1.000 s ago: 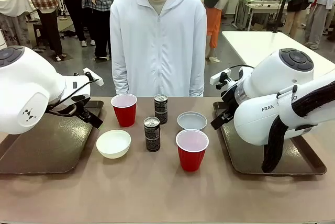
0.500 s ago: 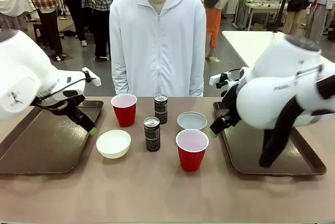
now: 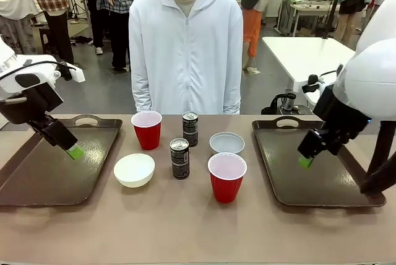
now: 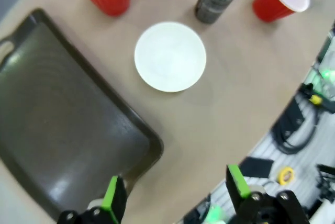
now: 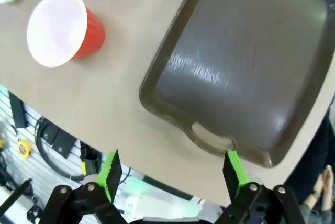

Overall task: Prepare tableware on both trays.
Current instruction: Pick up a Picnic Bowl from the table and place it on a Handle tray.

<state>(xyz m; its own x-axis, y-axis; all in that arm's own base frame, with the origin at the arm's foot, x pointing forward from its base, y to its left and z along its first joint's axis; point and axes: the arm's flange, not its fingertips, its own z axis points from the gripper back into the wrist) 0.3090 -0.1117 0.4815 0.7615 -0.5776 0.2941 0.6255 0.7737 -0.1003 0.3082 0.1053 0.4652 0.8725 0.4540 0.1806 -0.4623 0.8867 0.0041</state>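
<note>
A: Both arms have lifted and swung outward since a second ago. My left fingers (image 3: pixel 74 150) now hang over the left tray (image 3: pixel 37 181) at the bench's left end, and my right fingers (image 3: pixel 305 161) over the right tray (image 3: pixel 337 184) at its right end. Each pair is spread wide and holds nothing.

B: What does that mean for the job?

A: Nothing is set out yet, and both trays are bare. Everything stands mid-bench (image 3: pixel 185 228) between them: far red cup (image 3: pixel 146 130), near red cup (image 3: pixel 227 177), far can (image 3: pixel 190 129), near can (image 3: pixel 179 158), cream bowl (image 3: pixel 134 169) and shallow bowl (image 3: pixel 227 143).

B: First pick?

A: Probably the cream bowl for my left fingers, since it lies nearest that tray. The shallow bowl or the near red cup suits my right.
</note>
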